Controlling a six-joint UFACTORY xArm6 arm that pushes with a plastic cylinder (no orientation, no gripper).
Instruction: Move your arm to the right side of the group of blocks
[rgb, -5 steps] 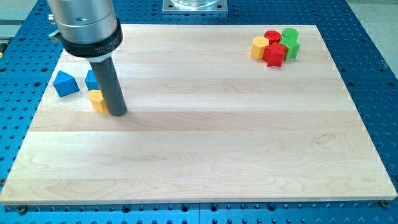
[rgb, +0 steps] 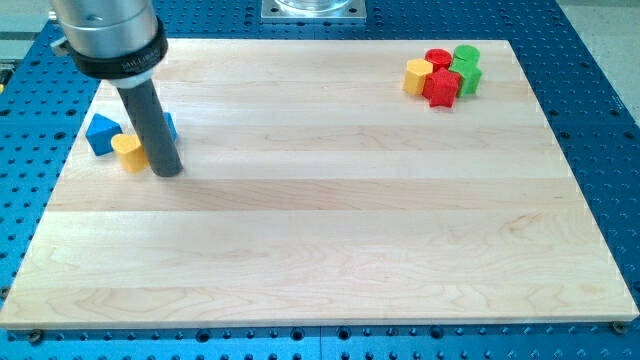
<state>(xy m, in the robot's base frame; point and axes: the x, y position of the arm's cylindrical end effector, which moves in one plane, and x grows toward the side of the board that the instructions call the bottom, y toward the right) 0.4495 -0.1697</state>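
My tip (rgb: 167, 171) rests on the wooden board at the view's left, touching the right side of a small yellow block (rgb: 128, 152). A blue block (rgb: 101, 133) sits just left of the yellow one. Another blue block (rgb: 167, 126) is mostly hidden behind my rod. At the view's top right stands a tight group: a yellow block (rgb: 418, 75), a red cylinder (rgb: 438, 59), a red block (rgb: 441, 87), a green cylinder (rgb: 466, 56) and a green block (rgb: 470, 79). My tip is far to the left of that group.
The wooden board (rgb: 330, 210) lies on a blue perforated table (rgb: 600, 120). A metal mount (rgb: 313, 9) sits at the view's top centre. The arm's grey housing (rgb: 108, 35) hangs over the board's top left corner.
My tip has slid left and slightly up, pushing the yellow block left against the blue block. The group at the top right has not moved.
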